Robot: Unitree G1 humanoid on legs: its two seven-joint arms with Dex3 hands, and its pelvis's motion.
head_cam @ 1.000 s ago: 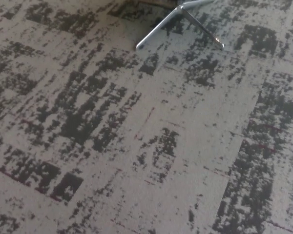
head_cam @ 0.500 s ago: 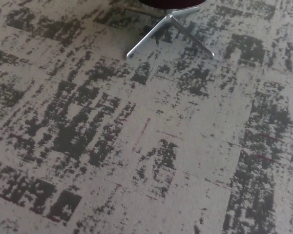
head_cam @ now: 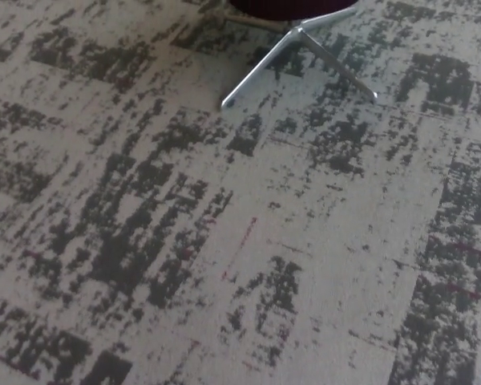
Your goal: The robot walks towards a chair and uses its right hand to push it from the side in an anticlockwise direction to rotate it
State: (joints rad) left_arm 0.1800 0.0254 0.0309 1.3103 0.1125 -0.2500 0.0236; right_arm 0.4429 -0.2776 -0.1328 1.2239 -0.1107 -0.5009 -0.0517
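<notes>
Neither hand of the robot shows in the head view, so whether the fingers are spread or pressed together cannot be told, and nothing can be placed relative to a hand; places are given by the picture edges instead.

At the top edge, a little right of centre, stands the chair with a dark maroon seat and shiny silver metal spoke legs (head_cam: 298, 34). Only the lower rim of the seat shows, cut off by the frame. Under it the legs meet at a hub. One long leg runs down and to the picture's left, its tip resting on the floor. Another runs down and to the right, ending near the right part of the picture. A shorter piece of leg points up and right toward the seat, and one more reaches left along the top edge.

Everything else in view is the grey carpet with black mottled patches and thin faint red streaks (head_cam: 224, 241), laid in large tiles whose seams show faintly.
</notes>
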